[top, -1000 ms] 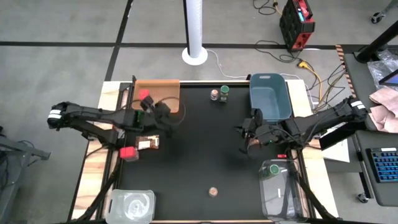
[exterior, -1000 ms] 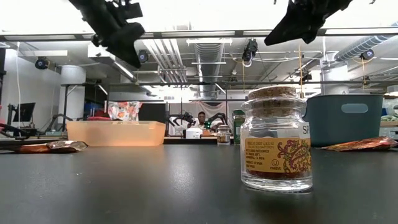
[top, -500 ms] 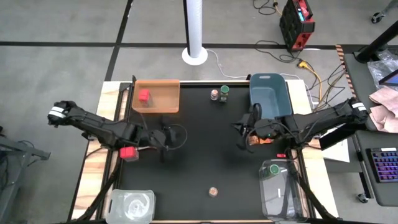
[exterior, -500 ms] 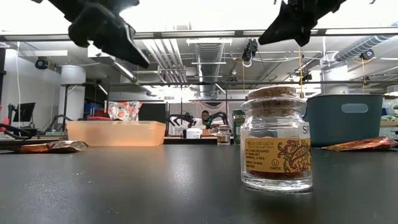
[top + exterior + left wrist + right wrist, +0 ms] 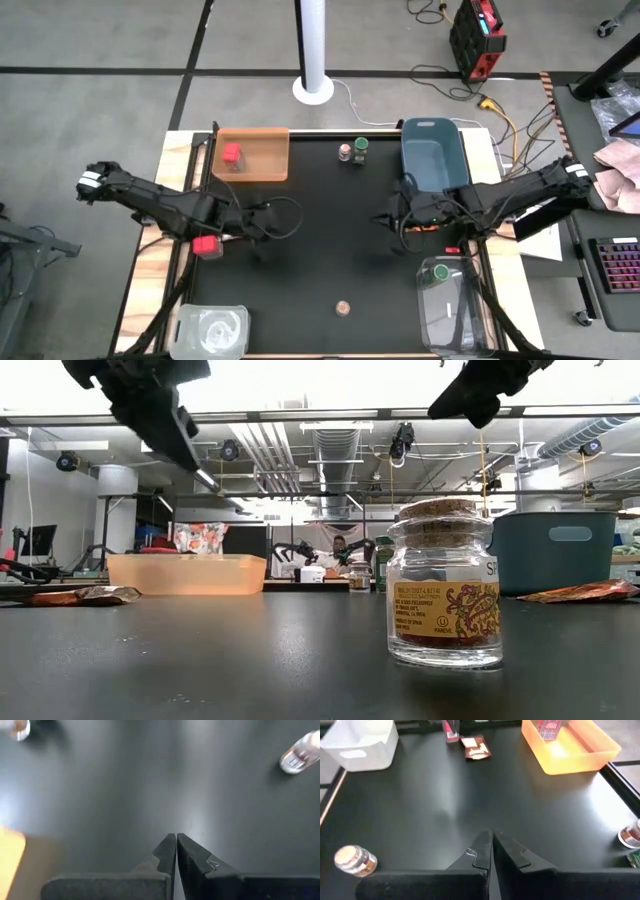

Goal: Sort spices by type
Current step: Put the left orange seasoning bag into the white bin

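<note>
1 red box [image 5: 231,155] is sitting in the orange tray [image 5: 268,168]; remaining spices are awaiting sorting. Left gripper [image 5: 262,218] and right gripper [image 5: 400,217] are hovering closed, empty.

A robotics lab: exposed ceiling ducts [image 5: 335,445], other robot arms [image 5: 300,550] on benches behind.

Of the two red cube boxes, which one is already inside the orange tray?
The red box near the table's far left corner sits in the orange tray; the other red box lies outside, on the left edge.
</note>
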You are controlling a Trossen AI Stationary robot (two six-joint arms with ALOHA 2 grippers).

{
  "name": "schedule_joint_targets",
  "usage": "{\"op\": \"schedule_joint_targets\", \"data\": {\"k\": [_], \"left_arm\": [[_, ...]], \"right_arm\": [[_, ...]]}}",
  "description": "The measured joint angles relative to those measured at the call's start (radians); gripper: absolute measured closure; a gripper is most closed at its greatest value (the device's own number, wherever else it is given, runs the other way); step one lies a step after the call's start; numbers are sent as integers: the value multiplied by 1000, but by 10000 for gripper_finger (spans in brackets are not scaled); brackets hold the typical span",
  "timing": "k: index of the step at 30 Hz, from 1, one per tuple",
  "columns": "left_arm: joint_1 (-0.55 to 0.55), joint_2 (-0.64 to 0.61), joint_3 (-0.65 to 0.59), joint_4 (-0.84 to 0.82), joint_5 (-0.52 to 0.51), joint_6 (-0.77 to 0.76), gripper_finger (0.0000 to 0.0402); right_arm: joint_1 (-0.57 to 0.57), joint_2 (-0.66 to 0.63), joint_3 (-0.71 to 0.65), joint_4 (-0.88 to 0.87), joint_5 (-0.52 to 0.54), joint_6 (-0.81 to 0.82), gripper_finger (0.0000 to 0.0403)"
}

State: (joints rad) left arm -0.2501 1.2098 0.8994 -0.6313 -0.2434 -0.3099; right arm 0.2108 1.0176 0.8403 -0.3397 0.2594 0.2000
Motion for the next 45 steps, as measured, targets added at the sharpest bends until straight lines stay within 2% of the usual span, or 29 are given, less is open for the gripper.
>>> {"op": "schedule_joint_targets", "data": {"k": [7, 11, 16, 24, 27, 32, 37, 41, 45], "left_arm": [[2, 0, 3, -174, -3, -190, 400], [11, 17, 3, -254, -11, -287, 377], [8, 66, 3, -321, 2, -286, 315], [4, 181, -19, -364, -42, -230, 181], [-9, 215, -40, -365, -45, -195, 153], [-13, 236, -89, -382, -45, -198, 145], [-12, 233, -160, -381, -44, -221, 160], [-12, 233, -215, -368, -1, -252, 170], [-12, 230, -253, -315, -15, -249, 179]], "right_arm": [[0, 0, -8, 0, 4, -38, 394], [0, 0, -9, 0, 5, -59, 394], [0, 0, -9, 9, 6, -72, 394], [0, 0, -15, 7, 6, -89, 394], [0, 0, -26, 7, 6, -89, 394], [0, 0, -51, 7, 6, -84, 394], [0, 0, -60, 7, 6, -81, 394], [0, 0, -60, 13, 6, -82, 394], [0, 0, -60, 25, 6, -91, 394]]}}
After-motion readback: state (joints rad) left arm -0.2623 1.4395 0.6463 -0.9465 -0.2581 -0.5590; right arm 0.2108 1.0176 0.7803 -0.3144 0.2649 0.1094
